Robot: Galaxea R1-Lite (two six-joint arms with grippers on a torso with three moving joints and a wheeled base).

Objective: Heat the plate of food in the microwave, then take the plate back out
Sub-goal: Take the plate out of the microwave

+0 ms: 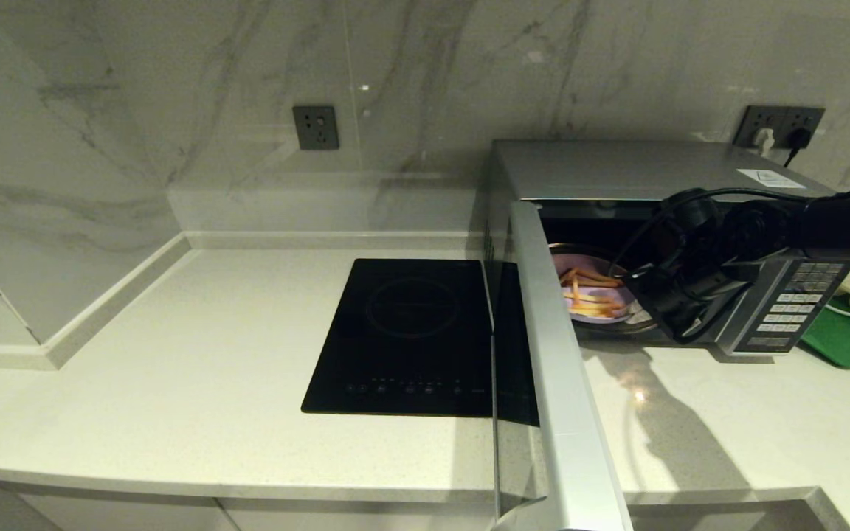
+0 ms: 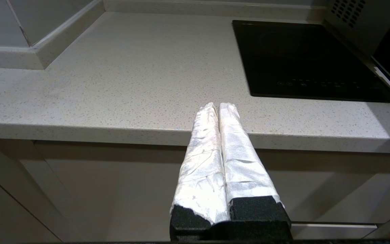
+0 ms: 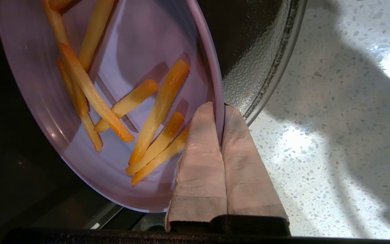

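Note:
The silver-grey microwave (image 1: 617,169) stands at the back right with its door (image 1: 558,383) swung wide open toward me. Inside, on the glass turntable (image 3: 266,51), sits the pale-lilac plate of food (image 1: 593,289) with orange fries. My right gripper (image 3: 220,110) reaches into the cavity and is shut on the plate's rim (image 3: 215,84), one taped finger inside the plate and one outside. My left gripper (image 2: 218,107) is shut with nothing in it, parked low before the counter's front edge, out of the head view.
A flat black induction hob (image 1: 410,335) lies left of the open door. A green tray (image 1: 849,339) sits right of the microwave beside the keypad panel (image 1: 794,306). Pale speckled counter (image 1: 174,354) stretches to the left, ending at a wall corner.

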